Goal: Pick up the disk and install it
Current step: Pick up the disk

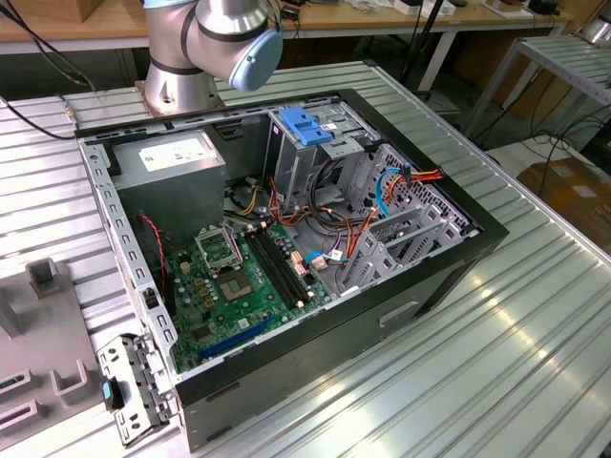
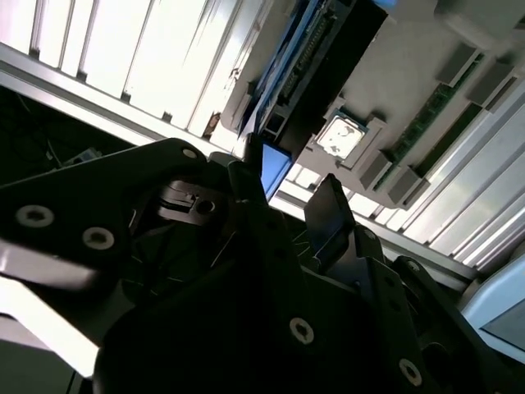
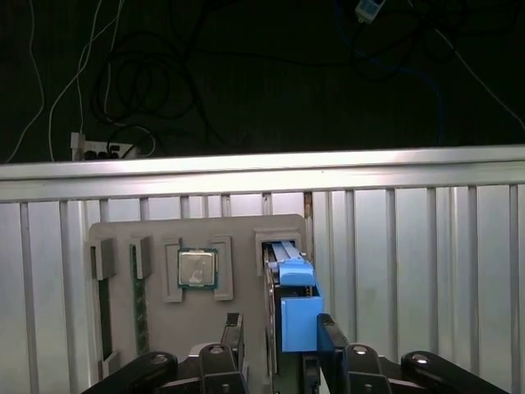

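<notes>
Standing on edge in a slot of the grey fixture plate (image 3: 242, 238), the disk (image 3: 295, 279) turns its blue side rail toward the arm, with a processor chip (image 3: 197, 268) and memory sticks (image 3: 139, 302) seated in neighbouring recesses of the same plate. In both wrist views the gripper (image 3: 280, 327) sits at the disk with its jaws apart, straddling the blue rail; one finger (image 3: 329, 332) seems to touch it while the other stands slightly off. In the exterior view the open computer case (image 1: 315, 367) lies on the slatted metal table (image 1: 496, 343), motherboard (image 1: 229, 286) facing up, beside the arm's base (image 1: 181, 86)
</notes>
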Motion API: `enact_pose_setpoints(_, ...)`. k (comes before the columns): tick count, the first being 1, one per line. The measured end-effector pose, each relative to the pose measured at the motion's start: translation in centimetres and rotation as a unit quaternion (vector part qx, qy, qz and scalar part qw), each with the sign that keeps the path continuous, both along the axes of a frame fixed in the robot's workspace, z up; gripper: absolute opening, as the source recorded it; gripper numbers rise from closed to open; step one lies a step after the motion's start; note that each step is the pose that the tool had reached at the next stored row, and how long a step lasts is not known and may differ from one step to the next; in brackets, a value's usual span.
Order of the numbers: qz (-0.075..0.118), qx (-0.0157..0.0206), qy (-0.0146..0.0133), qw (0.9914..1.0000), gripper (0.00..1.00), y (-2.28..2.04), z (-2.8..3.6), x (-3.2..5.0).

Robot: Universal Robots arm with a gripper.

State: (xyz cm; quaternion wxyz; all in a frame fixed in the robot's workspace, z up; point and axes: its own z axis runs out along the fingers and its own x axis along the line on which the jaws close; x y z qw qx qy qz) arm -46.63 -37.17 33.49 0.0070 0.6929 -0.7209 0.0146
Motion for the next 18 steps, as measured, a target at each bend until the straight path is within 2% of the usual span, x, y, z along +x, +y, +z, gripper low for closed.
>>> enact_pose_setpoints(5, 0.000, 0.0001, -0.0001, 1.00000, 0.48, 0.05, -0.05, 0.00)
enact_pose_setpoints(12, 0.000, 0.0002, -0.0003, 1.00000, 0.48, 0.05, 0.25, 0.00)
enact_pose_setpoints(18, 0.000, 0.0002, -0.0003, 1.00000, 0.48, 0.49, 0.01, -0.01)
